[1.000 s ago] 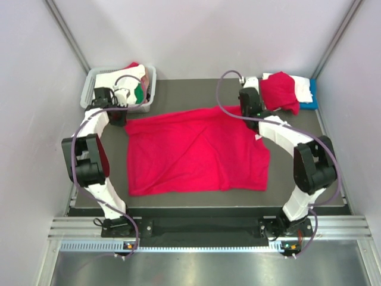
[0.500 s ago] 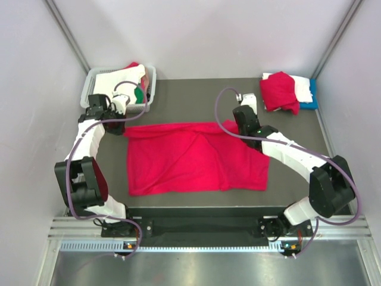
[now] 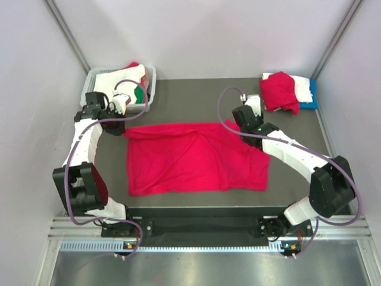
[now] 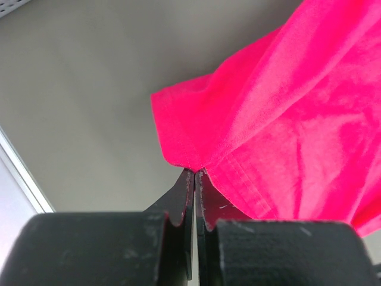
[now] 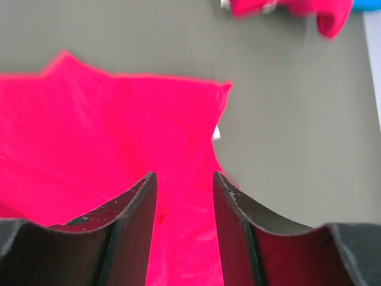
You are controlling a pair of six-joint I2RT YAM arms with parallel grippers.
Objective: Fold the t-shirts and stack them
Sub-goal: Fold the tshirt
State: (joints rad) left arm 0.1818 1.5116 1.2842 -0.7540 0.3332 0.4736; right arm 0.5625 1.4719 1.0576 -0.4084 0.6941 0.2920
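Spreading step: left gripper point(image 4: 194, 173) pinched shut on red t-shirt point(image 3: 190, 158) corner, 10 o'clock; right gripper point(image 5: 184, 183) parted, empty, over 2 o'clock corner. Next likely: smooth flat, then fold.

Nothing legible in any view: no text, brand, number or sign. One small white tag point(image 5: 216, 133) sits at the edge of the spread red t-shirt point(image 5: 119, 131), seen from the right wrist camera. It is too small and blurred to tell whether anything is printed on it.
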